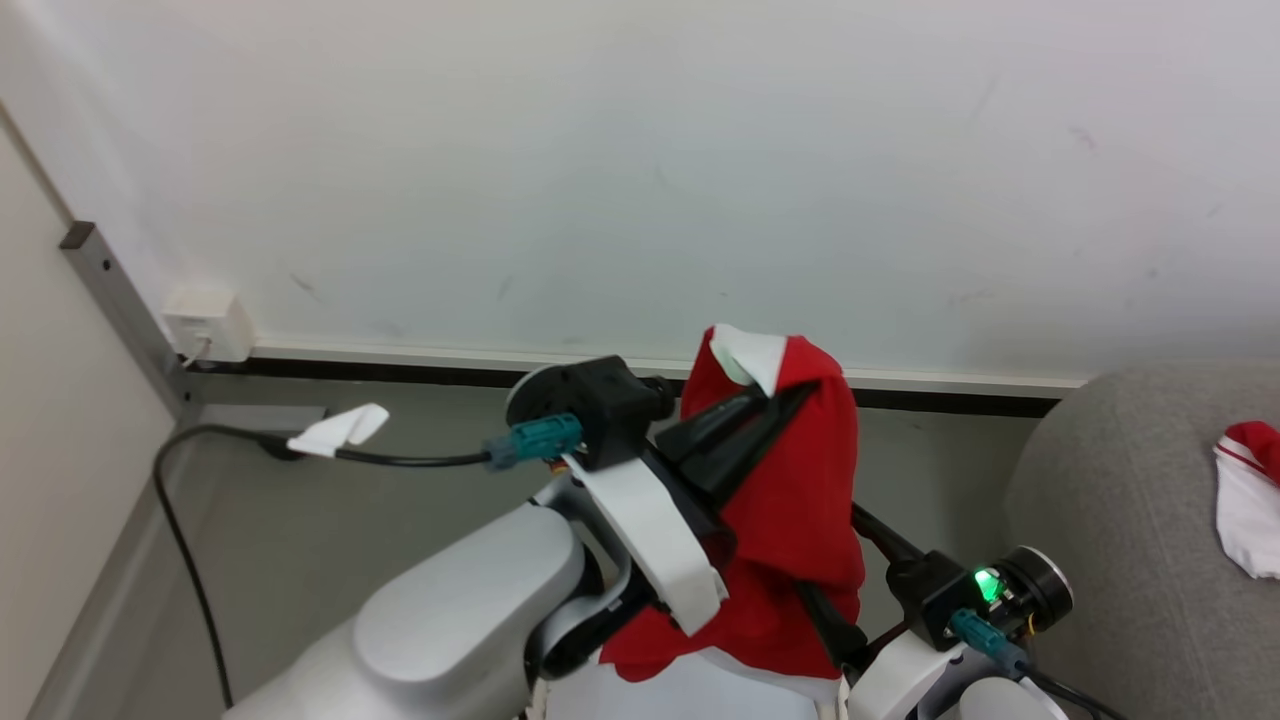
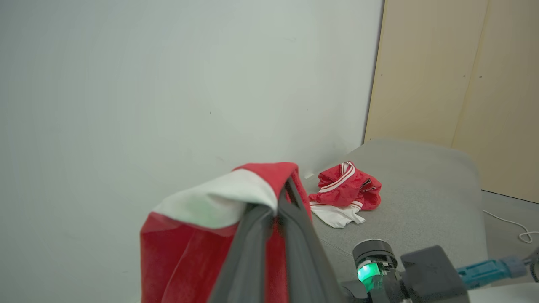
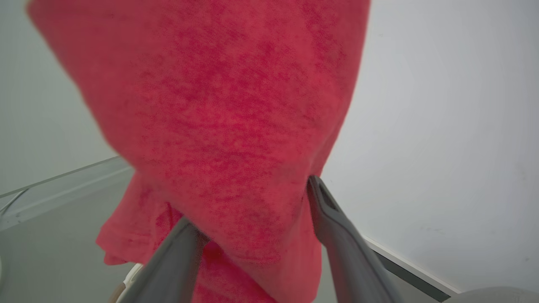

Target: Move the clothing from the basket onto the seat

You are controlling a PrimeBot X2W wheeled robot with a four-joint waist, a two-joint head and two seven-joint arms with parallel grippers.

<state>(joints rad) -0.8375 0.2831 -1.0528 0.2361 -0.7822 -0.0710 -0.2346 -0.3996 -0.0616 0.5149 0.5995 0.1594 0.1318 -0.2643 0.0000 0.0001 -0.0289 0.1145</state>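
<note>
Starting at the left of the head view, a black cable [image 1: 420,460] trailed from the floor below the wall [image 1: 640,150] to a teal plug on the left wrist. Toward the middle, the left gripper [image 1: 790,392] was raised, its two fingers pinched together on the top fold of a red garment [image 1: 805,500] with a white panel, which hung freely from that one pinch. Just to the right and lower, the right gripper [image 3: 252,202] had its fingers spread wide, with the cloth draping across them, and it gripped nothing. Farther right lay the seat [image 1: 1120,520], with another red-and-white garment [image 1: 1248,500] already crumpled on it.

The step in hand looked like a handover from the left gripper to the right. For the carry to the seat afterwards, the pinch had to be firm and high, so that the hanging hem would clear the seat's rounded edge and not drag over it. The open right fingers were best set around the cloth, to close on it. The final release was best left until the cloth was over the cushion, beside the piece lying there, since at the edge it could slide to the floor.
</note>
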